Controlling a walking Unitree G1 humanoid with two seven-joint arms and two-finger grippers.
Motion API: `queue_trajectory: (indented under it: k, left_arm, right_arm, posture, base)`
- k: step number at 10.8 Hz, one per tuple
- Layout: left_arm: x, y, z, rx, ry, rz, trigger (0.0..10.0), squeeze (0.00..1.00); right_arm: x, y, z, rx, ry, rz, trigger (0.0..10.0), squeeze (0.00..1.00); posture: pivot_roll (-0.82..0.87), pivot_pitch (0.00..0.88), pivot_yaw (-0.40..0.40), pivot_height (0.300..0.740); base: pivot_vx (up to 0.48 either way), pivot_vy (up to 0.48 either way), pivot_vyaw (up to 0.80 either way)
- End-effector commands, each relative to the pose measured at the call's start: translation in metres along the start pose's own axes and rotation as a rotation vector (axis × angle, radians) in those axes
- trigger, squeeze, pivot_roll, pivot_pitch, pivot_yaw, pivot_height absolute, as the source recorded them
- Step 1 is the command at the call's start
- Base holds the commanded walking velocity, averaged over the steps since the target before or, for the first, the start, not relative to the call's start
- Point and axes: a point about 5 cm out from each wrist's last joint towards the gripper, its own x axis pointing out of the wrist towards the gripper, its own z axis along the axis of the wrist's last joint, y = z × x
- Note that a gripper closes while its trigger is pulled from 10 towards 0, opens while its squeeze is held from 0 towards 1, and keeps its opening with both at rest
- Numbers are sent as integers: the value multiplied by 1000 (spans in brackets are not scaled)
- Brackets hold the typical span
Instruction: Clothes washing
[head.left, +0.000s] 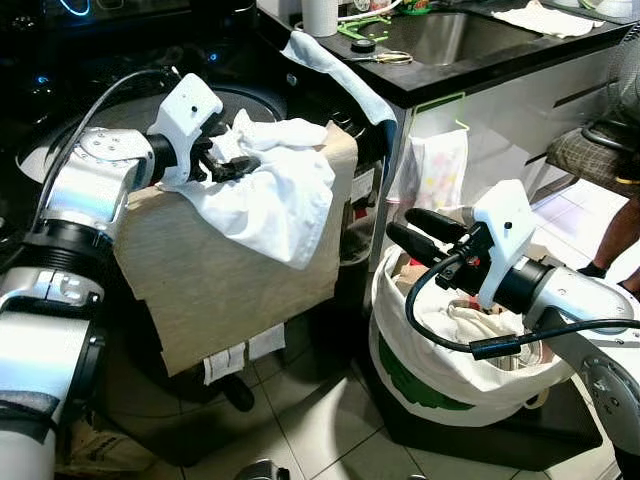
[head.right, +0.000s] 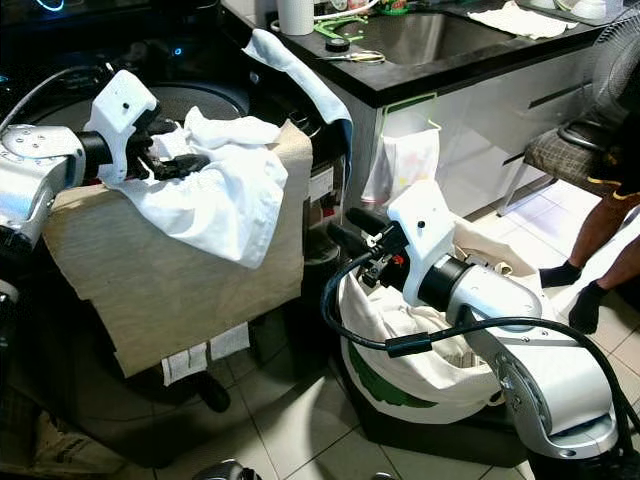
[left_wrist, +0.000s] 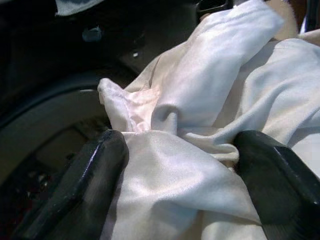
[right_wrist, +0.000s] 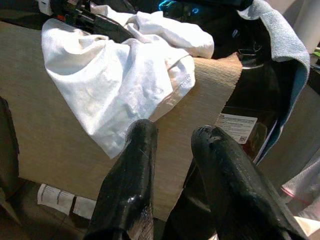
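Left hand (head.left: 228, 160) on white garment (head.left: 275, 195)

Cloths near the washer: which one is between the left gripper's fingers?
The white garment, bunched between the left gripper's open fingers atop the beige cardboard; the blue towel lies untouched at the counter edge.

left pincer (head.left: 228, 160) raised, open around cloth; right pincer (head.left: 420, 232) extended, slightly parted.

White garment (head.left: 270, 185), crumpled, draped over the top edge of a beige cardboard sheet at the washing machine (head.left: 250, 100) front. Beside it, a white laundry bag (head.left: 450, 375) stands open, holding pale clothes (head.left: 470, 322).
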Motion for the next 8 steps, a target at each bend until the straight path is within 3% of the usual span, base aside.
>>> queue_trajectory:
  k: [1,8]
  left_arm:
    - [0,3,1,-5,31,18,0,0]
    - [3,1,1,-84,44,6,0,0]
  right_arm:
    - [-2,2,4,-11,-5,11,10000,0]
    - [-1,0,3,-8,-8,-1,10000,0]
  posture:
    - [-101,0,81,719]
    - [-101,0,81,719]
  base:
    - [0,0,0]
    - [0,0,0]
